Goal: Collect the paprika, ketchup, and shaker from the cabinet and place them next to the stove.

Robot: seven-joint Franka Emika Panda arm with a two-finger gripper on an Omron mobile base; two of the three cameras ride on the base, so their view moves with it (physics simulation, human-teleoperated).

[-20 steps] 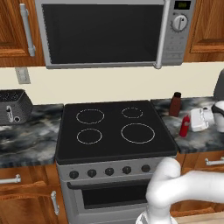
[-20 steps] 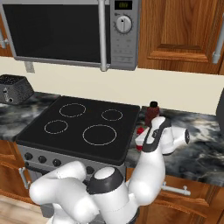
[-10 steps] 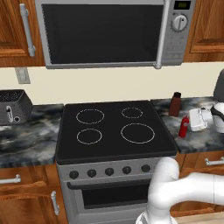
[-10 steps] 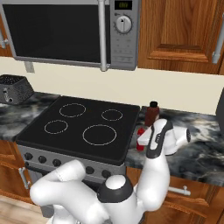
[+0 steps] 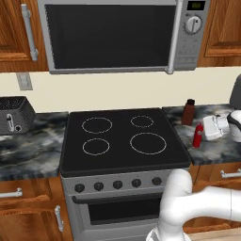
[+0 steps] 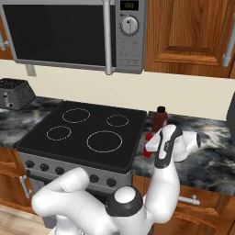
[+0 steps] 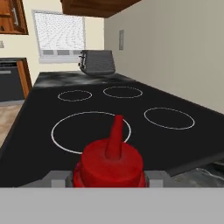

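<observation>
I'm setting the ketchup [image 7: 112,162] on the bench [image 5: 217,149] by the stove's [image 5: 122,141] right edge; my fingers [image 7: 105,178] flank it closely, grip uncertain; next, back away.

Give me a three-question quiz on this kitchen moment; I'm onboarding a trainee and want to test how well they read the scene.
1. True or false: the ketchup stands on the counter to the right of the stove.
2. Which sits nearer the back wall? A) the ketchup B) the paprika C) the toaster's knob
3. Fill in: in the hand view, the ketchup's nozzle points ____.

Key
1. True: it stands upright beside the cooktop's right edge, with the pincer around it.
2. B: the black-capped jar stands behind the red bottle.
3. Up.
</observation>
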